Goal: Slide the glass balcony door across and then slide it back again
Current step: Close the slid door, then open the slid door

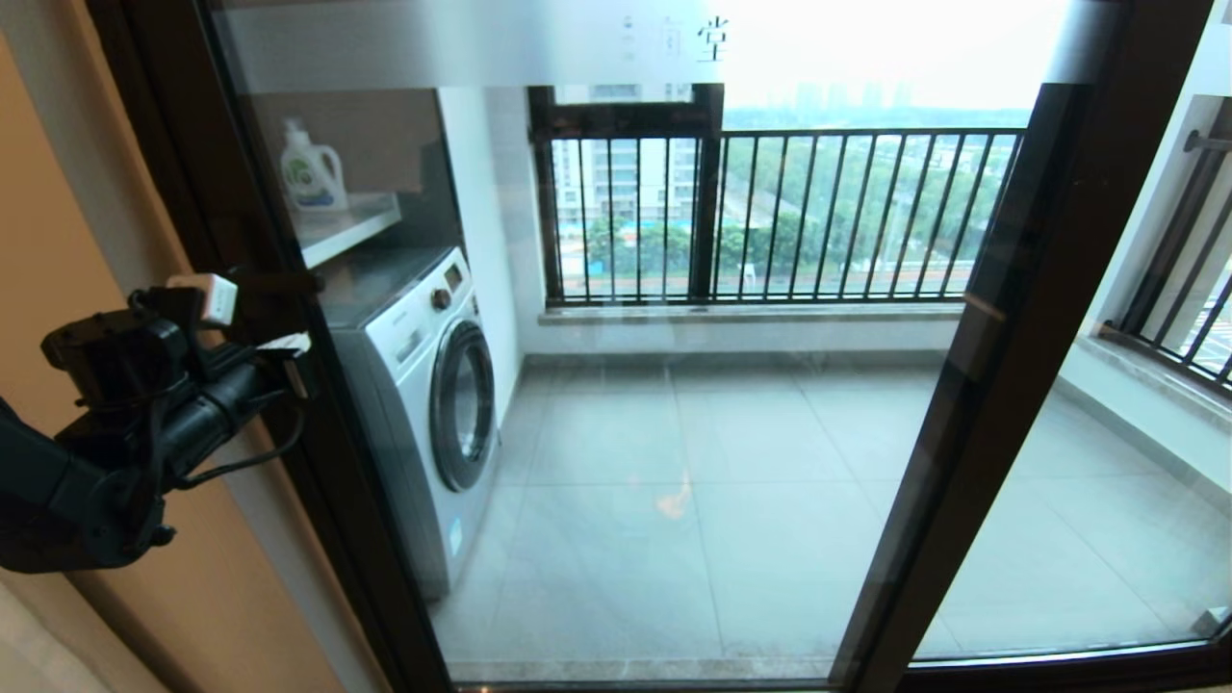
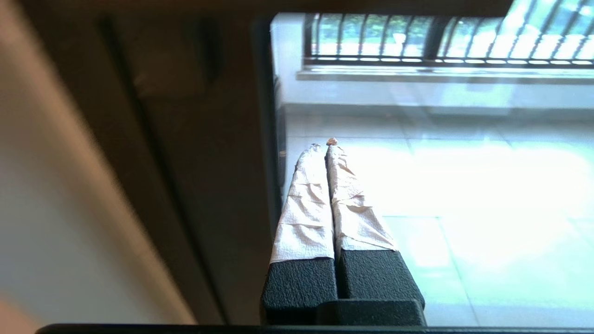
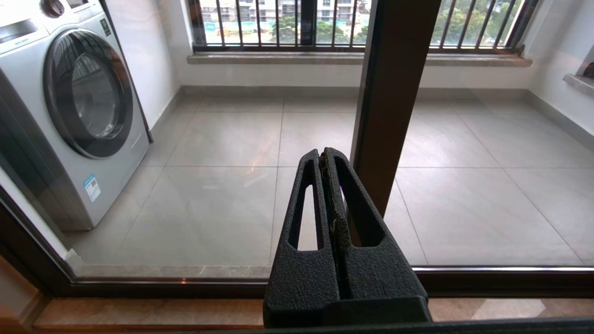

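The glass balcony door (image 1: 674,433) fills the head view: clear glass in a dark brown frame, with a frosted top strip carrying Chinese characters (image 1: 712,38). My left gripper (image 1: 298,351) is at mid height against the door's left stile (image 1: 318,481). Its white-taped fingers (image 2: 308,208) are shut with nothing between them and lie alongside the dark stile (image 2: 209,185), tips over the glass. A short dark bar (image 1: 284,281) shows just above them; I cannot tell whether it is the handle. My right gripper (image 3: 321,155) is shut and empty, low in front of the glass beside the door's right stile (image 3: 390,93).
Behind the glass stand a washing machine (image 1: 433,385), a shelf with a detergent bottle (image 1: 313,173) and a black railing (image 1: 770,212). An orange wall (image 1: 58,221) flanks the left arm. Another glass panel (image 1: 1107,500) lies right of the stile. The floor track (image 3: 162,283) runs along the bottom.
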### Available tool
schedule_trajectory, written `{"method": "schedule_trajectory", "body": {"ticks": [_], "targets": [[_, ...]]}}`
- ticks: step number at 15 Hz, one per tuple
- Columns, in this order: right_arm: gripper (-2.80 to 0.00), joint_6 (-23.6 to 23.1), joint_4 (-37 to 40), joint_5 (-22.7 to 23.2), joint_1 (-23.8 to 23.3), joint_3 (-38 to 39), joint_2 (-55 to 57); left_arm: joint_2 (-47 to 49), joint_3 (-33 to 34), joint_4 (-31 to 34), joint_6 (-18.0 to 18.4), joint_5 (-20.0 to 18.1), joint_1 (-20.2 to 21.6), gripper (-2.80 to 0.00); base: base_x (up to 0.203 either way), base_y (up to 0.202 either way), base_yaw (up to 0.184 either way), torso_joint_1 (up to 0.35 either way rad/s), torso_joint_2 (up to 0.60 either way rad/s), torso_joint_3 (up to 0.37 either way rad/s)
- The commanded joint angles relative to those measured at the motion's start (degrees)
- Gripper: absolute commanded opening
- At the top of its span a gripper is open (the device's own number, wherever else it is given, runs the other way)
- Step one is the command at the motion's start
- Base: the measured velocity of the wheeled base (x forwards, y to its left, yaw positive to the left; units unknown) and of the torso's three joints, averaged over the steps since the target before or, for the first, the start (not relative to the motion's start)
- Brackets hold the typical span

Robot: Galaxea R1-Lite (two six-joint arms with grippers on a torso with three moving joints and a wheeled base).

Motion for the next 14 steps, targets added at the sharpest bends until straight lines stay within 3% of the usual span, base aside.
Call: {"method": "schedule_trajectory", "body": {"ticks": [1, 5, 8, 12, 14], "targets": [[-2.80, -0.07, -0.03, 0.03, 0.00, 0.53, -0.04, -0.87, 3.35, -2.79, -0.14, 1.71, 1.96, -2.80, 0.000, 0.000, 0.000, 0.000, 0.00, 0.000], [-2.80, -0.06, -0.03, 0.03, 0.00, 0.53, -0.04, -7.09, 4.28, -4.05, 0.09, 3.90, 5.86, -2.80, 0.000, 0.000, 0.000, 0.000, 0.00, 0.000], [-2.80, -0.07, -0.03, 0.03, 0.00, 0.53, -0.04, -15.23, 6.03, -0.23, 0.15, 3.97, 6.20, -2.80, 0.000, 0.000, 0.000, 0.000, 0.00, 0.000], [-2.80, -0.07, -0.11, 0.03, 0.00, 0.53, -0.04, -19.12, -1.95, 6.94, 1.21, 3.67, 5.84, -2.80, 0.000, 0.000, 0.000, 0.000, 0.00, 0.000], [-2.80, -0.07, -0.03, 0.03, 0.00, 0.55, -0.04, -19.18, -6.64, 11.40, 1.57, 3.55, 3.39, -2.80, 0.000, 0.000, 0.000, 0.000, 0.00, 0.000]]}}
